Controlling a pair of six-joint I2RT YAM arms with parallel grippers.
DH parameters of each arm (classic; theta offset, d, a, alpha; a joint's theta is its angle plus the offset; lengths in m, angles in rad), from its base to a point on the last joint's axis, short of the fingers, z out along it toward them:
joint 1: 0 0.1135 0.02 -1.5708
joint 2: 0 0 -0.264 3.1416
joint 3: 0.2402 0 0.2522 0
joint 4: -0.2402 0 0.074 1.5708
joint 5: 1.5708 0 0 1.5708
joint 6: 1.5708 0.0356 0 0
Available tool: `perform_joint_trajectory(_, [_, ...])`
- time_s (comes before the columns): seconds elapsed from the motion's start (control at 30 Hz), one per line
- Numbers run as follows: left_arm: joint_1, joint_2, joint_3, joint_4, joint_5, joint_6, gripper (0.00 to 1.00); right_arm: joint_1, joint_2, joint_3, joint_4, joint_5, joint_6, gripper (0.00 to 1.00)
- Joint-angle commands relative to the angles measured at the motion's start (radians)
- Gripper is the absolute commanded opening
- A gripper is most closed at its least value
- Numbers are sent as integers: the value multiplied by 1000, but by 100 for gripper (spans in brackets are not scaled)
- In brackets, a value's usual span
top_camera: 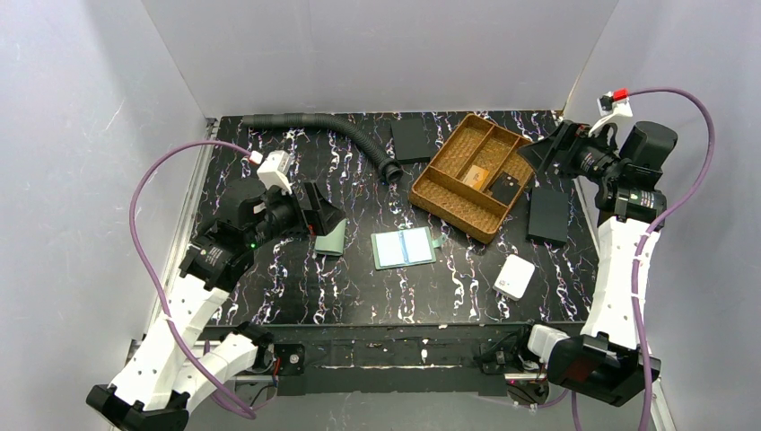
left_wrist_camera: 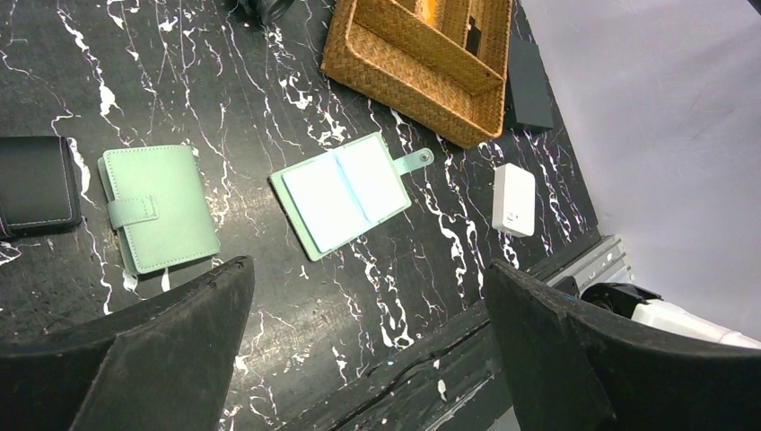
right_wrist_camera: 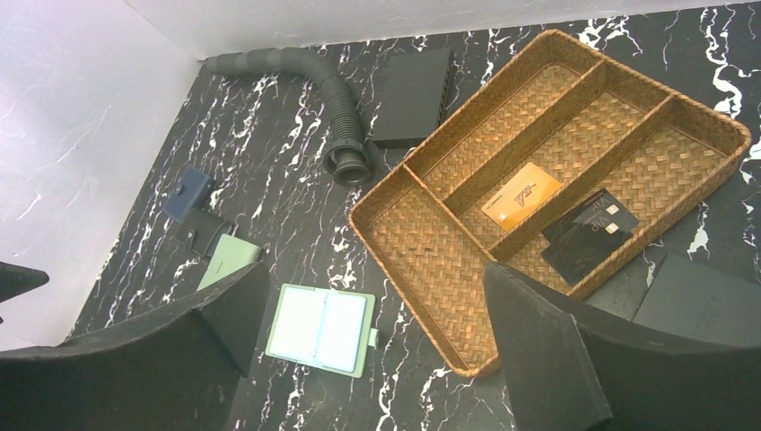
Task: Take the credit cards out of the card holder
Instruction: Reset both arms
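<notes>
While the left gripper [top_camera: 321, 215] hangs over the left part of the marbled black table [top_camera: 359, 296], its fingers [left_wrist_camera: 161, 350] are spread wide apart with nothing between them. Just below it in the top view lies a green wallet [left_wrist_camera: 160, 208], closed, its strap across the front, with a dark pouch [left_wrist_camera: 36, 184] beside it on the far left of the wrist view. To the right, near the middle of the table, the card holder [top_camera: 404, 248] lies flat and open, pale inside facing up, its snap tab pointing toward a woven tray [top_camera: 449, 211]. The holder and the tray are near each other but apart. Inside the tray, the tan card [right_wrist_camera: 522, 196] lies in the middle long compartment, and two overlapping black cards lie in the next one, on the side toward the right arm. A white box [top_camera: 514, 277] sits on the table in front of the tray, and a black slab [top_camera: 548, 215] lies just beside the tray's right edge. Above the tray's far right corner, the right gripper [top_camera: 538, 153] hovers with its fingers [right_wrist_camera: 574, 359] wide apart, gripping nothing.
</notes>
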Motion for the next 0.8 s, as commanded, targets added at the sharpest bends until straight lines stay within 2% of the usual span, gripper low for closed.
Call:
perform_joint_trajectory(0.0, [6,-1,-3,7,11,24,98,-15,-2,-4,39,-7,-5,98])
perform_joint_trajectory(0.77, [7,-2,-19,-24,12,31,98,-30,-22,-13,45,10,12,98])
